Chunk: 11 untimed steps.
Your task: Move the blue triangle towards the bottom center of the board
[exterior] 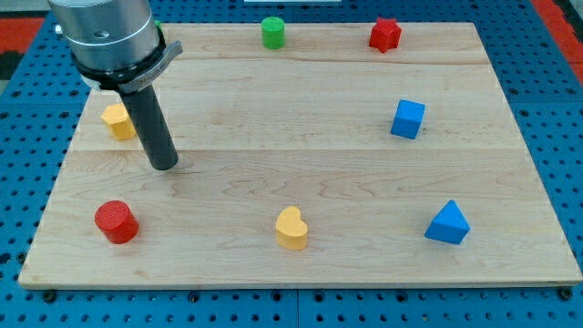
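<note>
The blue triangle [447, 223] lies near the board's bottom right corner. My tip [164, 165] rests on the board at the view's left, far to the left of the blue triangle and slightly above its level. The tip is just right of and below a yellow block [118, 120], which the rod partly hides, and touches no block. A yellow heart [291, 228] sits at the bottom centre, between the tip and the triangle.
A red cylinder [116, 221] sits at the bottom left. A blue cube [408, 118] is at the right middle. A green cylinder [272, 32] and a red star [384, 35] stand along the top edge. The wooden board [301, 273] lies on a blue pegboard.
</note>
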Each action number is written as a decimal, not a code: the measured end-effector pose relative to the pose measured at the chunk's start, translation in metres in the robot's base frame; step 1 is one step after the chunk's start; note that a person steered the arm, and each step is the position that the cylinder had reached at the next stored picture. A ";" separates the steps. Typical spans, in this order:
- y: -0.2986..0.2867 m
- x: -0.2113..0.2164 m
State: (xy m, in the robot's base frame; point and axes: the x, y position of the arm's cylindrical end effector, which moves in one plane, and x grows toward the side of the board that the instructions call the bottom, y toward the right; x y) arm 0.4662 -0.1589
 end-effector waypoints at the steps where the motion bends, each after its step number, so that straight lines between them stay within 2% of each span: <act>1: 0.000 0.000; 2: 0.076 -0.001; 4: 0.310 0.000; 5: 0.382 0.043; 6: 0.386 0.089; 8: 0.247 0.076; 9: 0.272 0.078; 10: 0.328 0.103; 11: 0.308 0.127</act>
